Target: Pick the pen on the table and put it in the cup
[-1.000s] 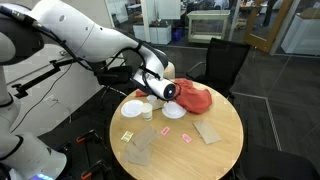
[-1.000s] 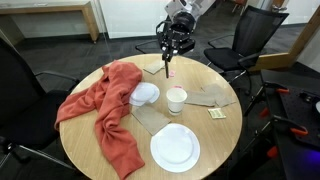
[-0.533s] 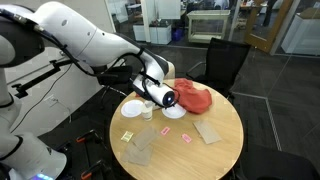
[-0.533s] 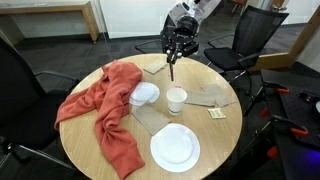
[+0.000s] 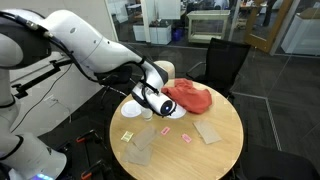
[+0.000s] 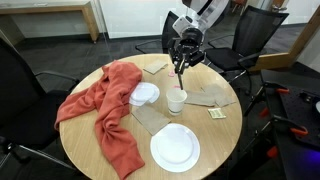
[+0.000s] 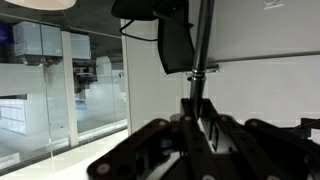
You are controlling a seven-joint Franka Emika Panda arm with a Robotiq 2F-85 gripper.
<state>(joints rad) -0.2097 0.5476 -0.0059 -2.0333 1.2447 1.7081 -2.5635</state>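
Note:
My gripper (image 6: 181, 62) is shut on a dark pen (image 6: 179, 79) that hangs tip-down from the fingers. The pen's lower end is just above the small white cup (image 6: 176, 100), which stands upright near the table's middle. In an exterior view the gripper (image 5: 149, 102) hovers right over the cup (image 5: 147, 114), which it partly hides. In the wrist view the pen (image 7: 201, 50) shows as a dark rod rising from between the closed fingers (image 7: 205, 118); the cup is out of that view.
On the round wooden table (image 6: 225, 140) lie a red cloth (image 6: 105, 110), a white plate (image 6: 175, 147), a smaller white dish (image 6: 145, 94), brown paper pieces (image 6: 213, 97) and a yellow note (image 6: 216, 114). Black chairs (image 6: 250, 45) stand around it.
My gripper has moved with the pen a little sideways and down, to a spot right above the cup.

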